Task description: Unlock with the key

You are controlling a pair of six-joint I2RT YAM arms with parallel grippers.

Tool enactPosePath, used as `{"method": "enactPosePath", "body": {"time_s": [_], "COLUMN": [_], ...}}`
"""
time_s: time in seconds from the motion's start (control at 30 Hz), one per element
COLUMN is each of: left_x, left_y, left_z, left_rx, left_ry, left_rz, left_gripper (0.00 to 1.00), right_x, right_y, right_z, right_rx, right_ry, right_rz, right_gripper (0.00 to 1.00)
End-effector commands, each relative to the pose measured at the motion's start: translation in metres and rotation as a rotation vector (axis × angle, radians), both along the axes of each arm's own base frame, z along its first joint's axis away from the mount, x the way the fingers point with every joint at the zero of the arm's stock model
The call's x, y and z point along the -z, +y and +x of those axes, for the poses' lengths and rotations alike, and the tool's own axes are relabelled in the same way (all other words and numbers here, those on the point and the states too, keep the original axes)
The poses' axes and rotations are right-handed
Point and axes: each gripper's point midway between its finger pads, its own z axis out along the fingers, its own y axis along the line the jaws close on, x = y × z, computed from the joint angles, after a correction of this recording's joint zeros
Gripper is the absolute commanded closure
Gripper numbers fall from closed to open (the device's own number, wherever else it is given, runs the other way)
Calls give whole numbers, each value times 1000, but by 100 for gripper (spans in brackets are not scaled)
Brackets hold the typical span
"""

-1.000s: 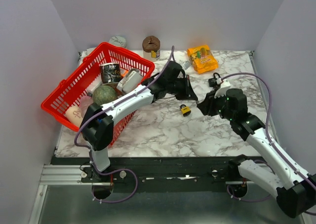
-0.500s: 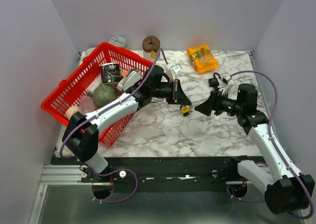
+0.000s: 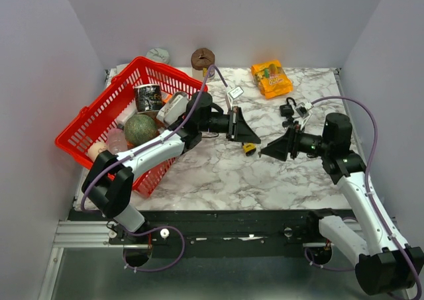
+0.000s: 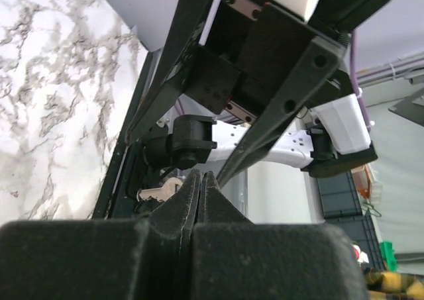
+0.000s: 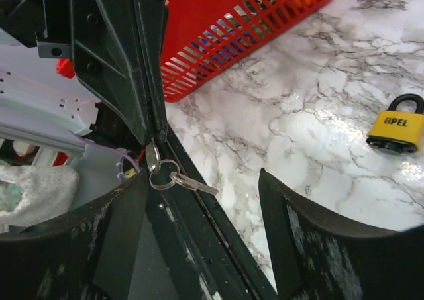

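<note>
Right jaws shifted, open beside padlock (image 3: 249, 148), left jaws pinching key (image 5: 189, 182)

The left arm extends level; the left gripper (image 3: 252, 138), just on the far side of the padlock (image 3: 249, 148), is pinched on the key (image 5: 193, 183). The right gripper (image 3: 263, 152), just right of the padlock, points leftward with fingers spread.

The white marble table (image 3: 218, 174) carries a yellow padlock (image 3: 249, 148), which lies flat close by the tips of both the left gripper (image 3: 254, 139) and the right gripper (image 3: 264, 155). A red basket (image 3: 165, 78) sits behind the left gripper, alongside its arm. Farther out, beyond both grippers, lie a small dark lock-like piece (image 3: 289, 108) and an orange packet (image 3: 271, 79).
</note>
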Motion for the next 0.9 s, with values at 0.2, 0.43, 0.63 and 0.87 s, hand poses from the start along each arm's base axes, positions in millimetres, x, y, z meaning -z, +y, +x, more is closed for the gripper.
{"method": "enactPosePath", "body": {"time_s": [0.2, 0.43, 0.63, 0.87], "left_x": [-26, -25, -23, -25], "left_y": [3, 1, 1, 0], "left_z": [-11, -9, -7, -7], "left_rx": [67, 69, 66, 69], "left_ry": [-46, -38, -34, -39], "left_rz": [-114, -110, -106, -109], "left_gripper": [100, 100, 100, 100], "right_x": [-17, -32, -45, -50], "right_y": [8, 9, 7, 9], "right_z": [-11, -15, -17, -12], "right_rx": [-103, -119, -95, -107], "right_ry": [18, -1, -33, -29], "right_rz": [59, 77, 79, 82], "right_gripper": [39, 41, 26, 30]}}
